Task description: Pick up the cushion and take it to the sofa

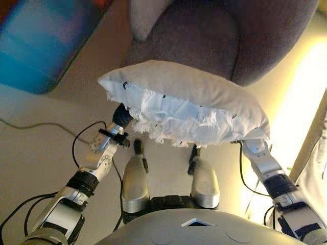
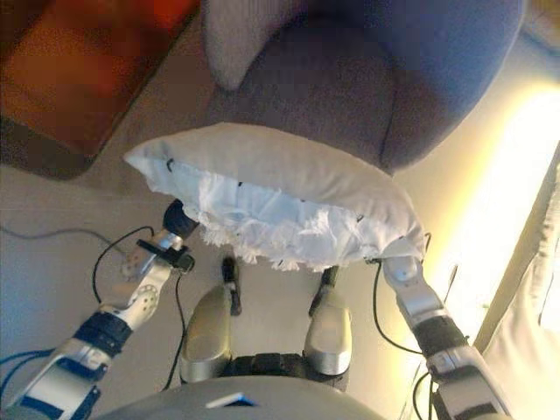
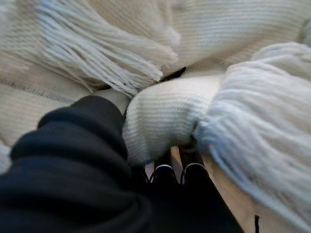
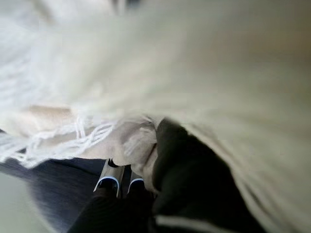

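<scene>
Left eye view
cushion (image 1: pixel 189 97): white, with a fringe along its near edge, carried in the air between the two arms, in front of the sofa.
sofa (image 1: pixel 214 35): grey-purple, just beyond the cushion; the lighter part at its left is its armrest.
left hand (image 1: pixel 121 116): only the dark cover shows, pushed under the cushion's left end; fingers hidden by the fabric.
right hand: covered by the cushion's right end; only the forearm shows below it.
low table with a glossy top: on the floor to the left, well apart from the cushion.

Right eye view
same scene: cushion across both arms, tilted with its left end higher in the picture, overlapping the sofa's front edge.
right hand (image 2: pixel 395 259): just a sliver at the cushion's lower right corner; how far open I cannot tell.

Left wrist view
left hand's cover: fills the lower corner, pressed into knitted cloth and fringe.
fingers (image 3: pixel 164 170): two dark-tipped ends peek out under a fold of the cushion; the rest is buried, so whether spread or curled I cannot tell.

Right wrist view
fingers (image 4: pixel 111 178): silver ends show under the cushion's edge; cloth and fringe drape over the hand, its grasp hidden.
</scene>
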